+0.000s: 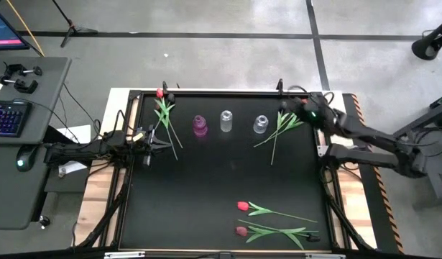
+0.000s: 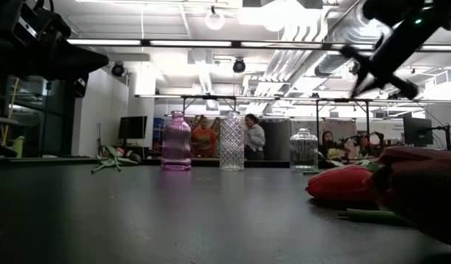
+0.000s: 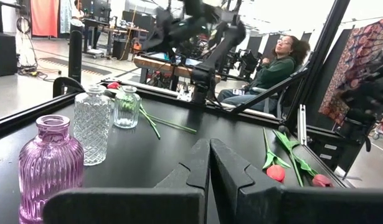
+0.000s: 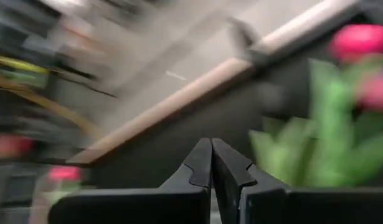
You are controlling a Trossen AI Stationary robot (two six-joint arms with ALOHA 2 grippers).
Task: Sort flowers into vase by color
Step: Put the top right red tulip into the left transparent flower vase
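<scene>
Black tabletop is carrying flowers (image 1: 274, 213) near its front edge and more at both back corners, none in the three vases (image 1: 226, 121). Right gripper (image 1: 291, 106), fingers closed and empty, is hovering by the back-right bunch; left gripper (image 1: 157, 141) is waiting closed. Thin stems could slip or tangle.

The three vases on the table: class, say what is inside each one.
All three look empty: the pink vase, the middle clear vase and the far clear vase hold no stems. Green behind the far one is a flower lying on the table.
</scene>
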